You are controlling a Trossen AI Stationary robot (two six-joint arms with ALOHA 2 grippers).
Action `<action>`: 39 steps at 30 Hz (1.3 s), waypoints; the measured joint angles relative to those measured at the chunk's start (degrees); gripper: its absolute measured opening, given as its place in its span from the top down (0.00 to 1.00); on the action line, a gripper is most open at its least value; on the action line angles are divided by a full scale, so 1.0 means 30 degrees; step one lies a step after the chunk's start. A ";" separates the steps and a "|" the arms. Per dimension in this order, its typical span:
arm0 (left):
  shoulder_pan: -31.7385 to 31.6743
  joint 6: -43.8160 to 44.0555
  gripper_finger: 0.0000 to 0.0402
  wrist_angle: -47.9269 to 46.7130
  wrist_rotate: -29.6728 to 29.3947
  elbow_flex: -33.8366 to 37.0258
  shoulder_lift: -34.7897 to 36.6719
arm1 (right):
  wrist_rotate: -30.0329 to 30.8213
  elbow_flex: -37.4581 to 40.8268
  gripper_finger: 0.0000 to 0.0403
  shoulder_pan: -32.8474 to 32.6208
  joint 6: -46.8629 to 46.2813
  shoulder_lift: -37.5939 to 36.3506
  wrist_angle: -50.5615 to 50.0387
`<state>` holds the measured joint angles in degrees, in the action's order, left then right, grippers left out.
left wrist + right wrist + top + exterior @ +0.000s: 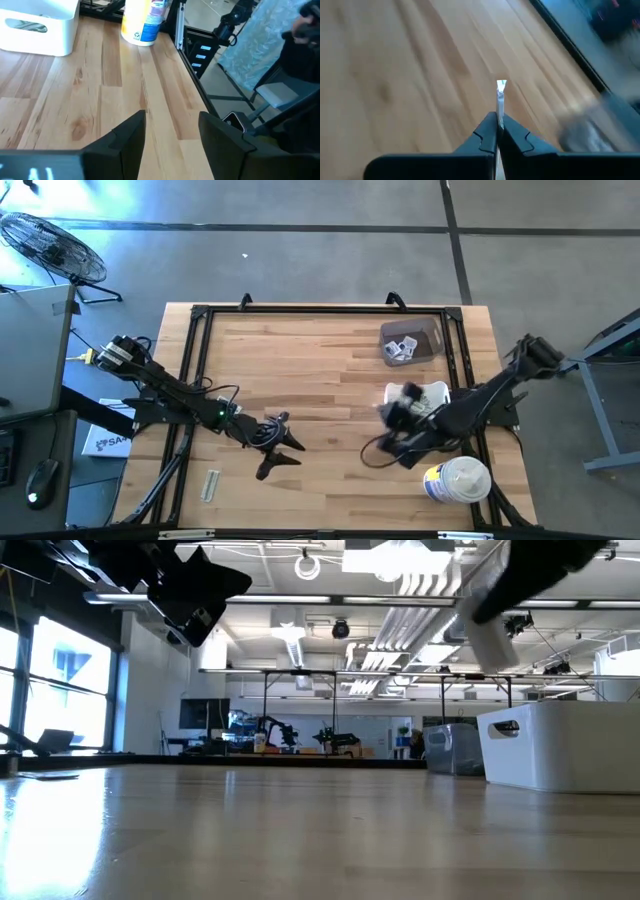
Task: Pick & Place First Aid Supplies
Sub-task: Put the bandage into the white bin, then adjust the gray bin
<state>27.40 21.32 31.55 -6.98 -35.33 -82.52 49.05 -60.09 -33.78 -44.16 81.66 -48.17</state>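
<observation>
My right gripper (pixel 497 120) is shut on a narrow pale strip packet (pixel 500 97), above the table just left of the white bin (pixel 425 394). In the high view this gripper (pixel 395 418) is blurred. My left gripper (pixel 172 120) stands open above the bare wood near the table's middle, nothing between its fingers; in the high view it (pixel 283 452) is left of centre. Another strip packet (pixel 210 485) lies flat on the wood near the front left. Small white sachets (pixel 401 348) lie in a grey tray (pixel 425 332) at the far right. My right gripper pinches the strip packet between its two fingers, flat faces against them, so the packet shows edge-on. Its free end (pixel 501 86), with a greenish tip, sticks out past the fingertips, in line with them. The packet is lifted clear of the table.
A large white round tub (pixel 458 480) with a yellow-blue label lies at the front right, close to the right arm. The white bin (pixel 560 745) has a handle slot. A black frame (pixel 195 360) runs round the table; the middle of the wood is bare.
</observation>
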 joint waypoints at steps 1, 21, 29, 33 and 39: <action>0.0000 0.0000 0.55 0.0000 0.0000 0.0000 0.0000 | -0.0222 0.0052 1.00 0.0054 -0.1162 -0.0282 -0.1485; 0.0000 0.0000 0.55 0.0052 -0.0058 0.0000 0.0000 | -0.7525 0.4946 0.90 0.3929 -0.4881 -0.0755 -0.3597; 0.0000 0.0000 0.55 0.0051 -0.0058 0.0000 0.0000 | -0.8336 0.2817 0.70 0.5923 -0.3630 -0.0755 -0.6138; 0.0000 0.0000 0.55 0.0051 -0.0184 0.0000 0.0000 | -0.5932 0.1099 0.64 0.7467 -0.3147 -0.0755 -0.5719; 0.0000 0.0007 0.55 0.0259 -0.0503 0.0000 -0.0007 | -0.8895 0.0645 0.64 1.2115 -0.2669 -0.0755 -0.2159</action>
<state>27.40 21.34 32.33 -8.49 -35.33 -82.54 22.37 -58.16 2.57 -52.16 79.40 -54.65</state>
